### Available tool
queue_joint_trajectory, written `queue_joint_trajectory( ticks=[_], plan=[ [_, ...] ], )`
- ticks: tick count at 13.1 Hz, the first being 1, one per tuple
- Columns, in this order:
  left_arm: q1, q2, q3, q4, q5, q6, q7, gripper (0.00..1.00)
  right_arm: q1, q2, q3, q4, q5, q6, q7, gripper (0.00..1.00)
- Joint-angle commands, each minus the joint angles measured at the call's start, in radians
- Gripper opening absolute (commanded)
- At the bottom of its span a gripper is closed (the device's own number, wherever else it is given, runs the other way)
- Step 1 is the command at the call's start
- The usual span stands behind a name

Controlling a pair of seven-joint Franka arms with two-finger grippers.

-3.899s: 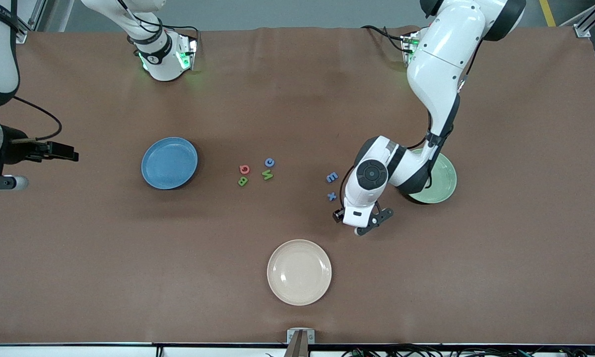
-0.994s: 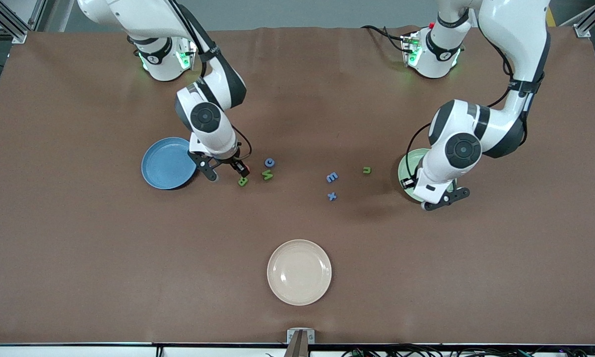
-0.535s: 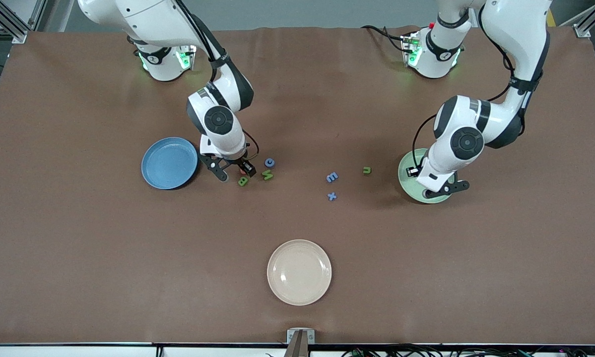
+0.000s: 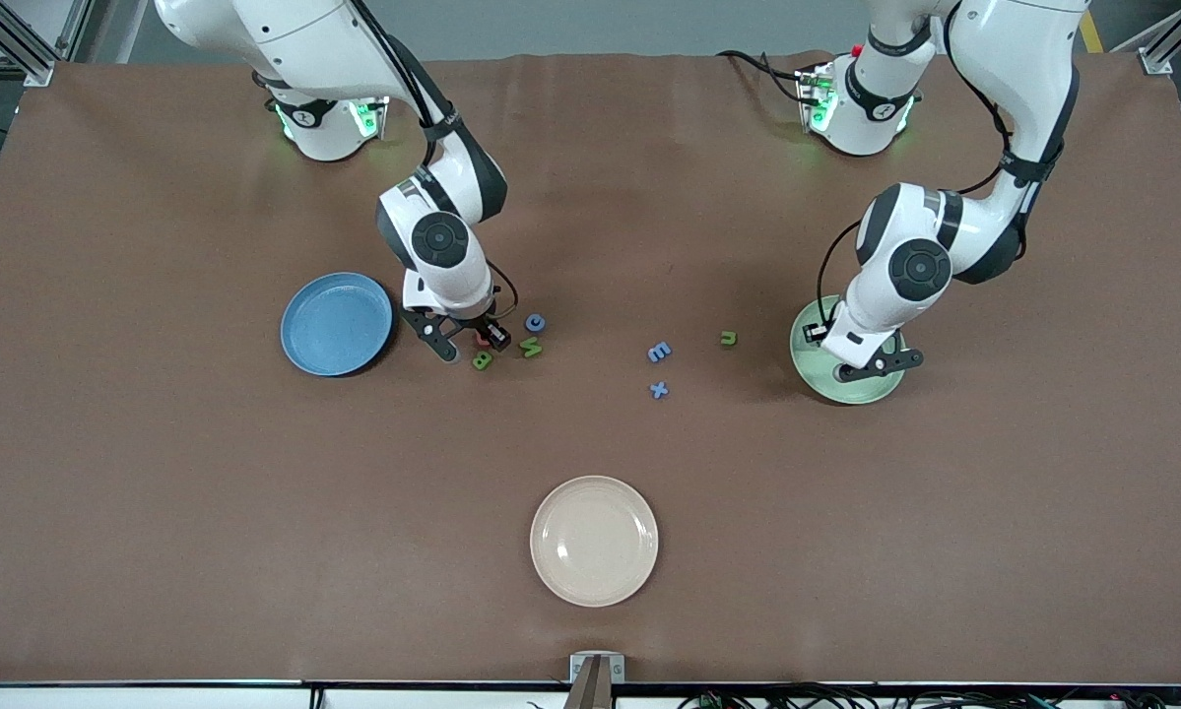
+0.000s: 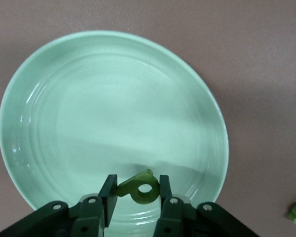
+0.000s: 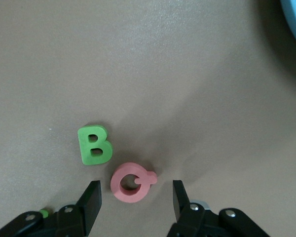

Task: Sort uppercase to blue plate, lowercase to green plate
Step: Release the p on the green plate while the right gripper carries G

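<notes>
— Where is the right gripper [image 6: 136,197]?
— Low over the worktop [image 4: 157,473], fingers apart, with the red Q [image 6: 131,181] lying flat between them, not yet clamped. The green B [image 6: 94,144] lies just beside the Q, nearer the front camera. The green N [image 4: 530,347] and the blue C [image 4: 535,322] sit close by toward the left arm's end, and the blue plate [image 4: 337,324] is toward the right arm's end.

— And the left gripper [image 5: 136,193]?
— It hangs over the green plate [image 5: 64,98], clamped on a small green looped letter [image 5: 138,186].

— The other lowercase ones?
— The green u [image 4: 728,338] lies on the worktop near that plate. The blue three-pronged letter [image 4: 659,351] and the blue x [image 4: 659,390] are nearer the middle. A cream plate [image 4: 594,541] sits nearest the front camera.
</notes>
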Motion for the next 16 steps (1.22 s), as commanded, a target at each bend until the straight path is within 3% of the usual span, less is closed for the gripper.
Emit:
queue_joint_trajectory(
  ticks=[1,7,8,9,11,13,16],
  plan=[
    [0.015,-0.032,-0.009,-0.048,0.007,0.026,0.036,0.2,0.009,0.008,-0.007,0.004,-0.02,0.012,0.028,0.66],
    [0.015,-0.03,-0.009,-0.085,0.007,0.059,0.042,0.21,0.009,0.014,-0.009,0.005,-0.02,0.025,0.03,0.66],
    [0.015,-0.03,-0.009,-0.091,0.007,0.072,0.043,0.26,0.009,0.02,-0.007,0.005,-0.02,0.031,0.035,0.66],
    [0.014,-0.03,-0.009,-0.092,0.007,0.074,0.043,0.38,0.01,0.028,-0.009,0.005,-0.02,0.037,0.039,0.66],
    [0.014,-0.033,-0.009,-0.091,0.007,0.073,0.048,0.81,0.009,0.042,-0.009,0.008,-0.02,0.043,0.039,0.66],
    [0.005,-0.041,-0.017,-0.077,0.007,0.066,0.043,0.91,0.009,0.044,-0.01,0.008,-0.02,0.052,0.039,0.61],
    [0.004,-0.036,-0.06,-0.011,0.007,0.063,0.027,0.99,0.007,0.044,-0.01,0.008,-0.02,0.051,0.039,0.33]
  ],
)
